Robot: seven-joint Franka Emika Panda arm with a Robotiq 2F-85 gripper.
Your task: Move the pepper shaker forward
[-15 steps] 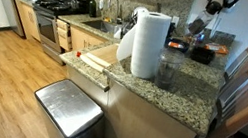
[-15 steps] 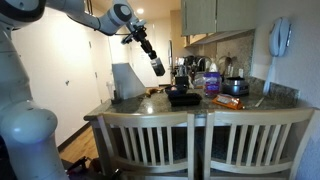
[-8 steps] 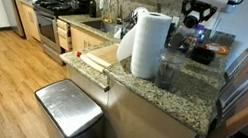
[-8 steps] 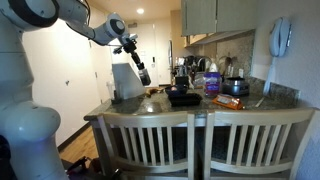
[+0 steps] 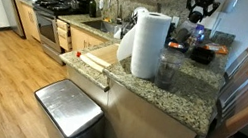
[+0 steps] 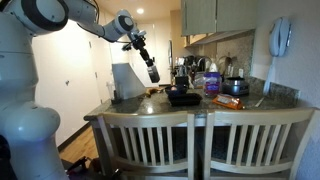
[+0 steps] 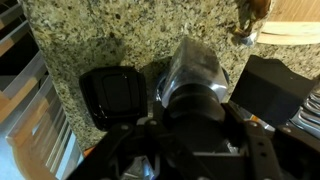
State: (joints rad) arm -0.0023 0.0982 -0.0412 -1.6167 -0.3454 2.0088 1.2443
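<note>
High above the tabletop [image 7: 90,40], the tool [image 6: 153,72] is clamped on a squat dark cylinder, apparently the pepper shaker [image 7: 195,103], held clear of everything. Near the paper towel stands the tumbler [image 5: 168,68]. Carrying looks under way; next, lower it onto bare granite forward, upright, then open.

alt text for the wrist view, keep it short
A clear greyish cylinder is held mid-frame above a speckled granite counter, with a flat black container beside it. The claw's dark body fills the bottom edge; a pale wooden board shows top right.
</note>
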